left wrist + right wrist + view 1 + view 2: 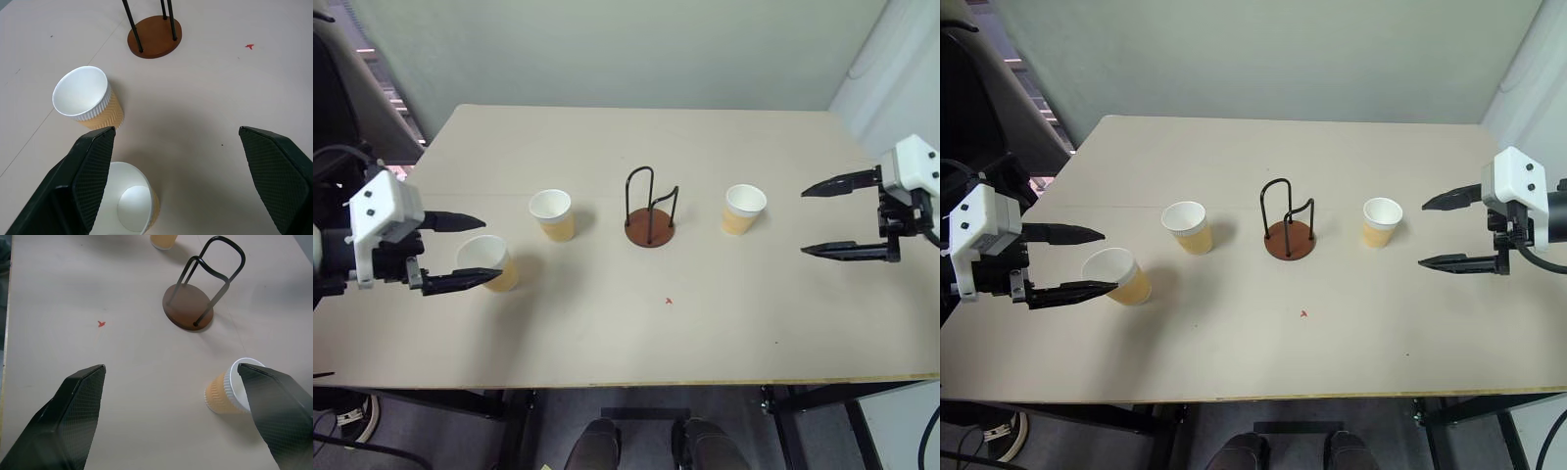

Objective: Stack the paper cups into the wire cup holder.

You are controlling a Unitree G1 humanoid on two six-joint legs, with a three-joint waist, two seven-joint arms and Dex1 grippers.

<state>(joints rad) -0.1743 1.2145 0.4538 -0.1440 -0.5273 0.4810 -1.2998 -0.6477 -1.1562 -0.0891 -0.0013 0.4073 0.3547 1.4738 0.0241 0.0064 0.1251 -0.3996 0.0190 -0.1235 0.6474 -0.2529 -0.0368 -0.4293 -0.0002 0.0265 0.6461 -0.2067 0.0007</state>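
Three tan paper cups with white insides stand upright on the beige table [636,147]. One cup [552,214] is left of the wire cup holder [650,231], a brown disc with black wire loops standing empty at the table's middle. Another cup [744,209] stands right of the holder. The third cup [492,264] is at the near left, under my left gripper [492,249], which hovers over it wide open and grips nothing. In the left wrist view this cup [129,205] sits beside one finger [90,171]. My right gripper [803,223] hangs open, well right of the right cup.
A small red mark [669,301] lies on the table in front of the holder. The table's front edge [636,380] runs along the bottom. A pale wall [607,49] stands behind the table, and dark equipment [333,108] sits off its left end.
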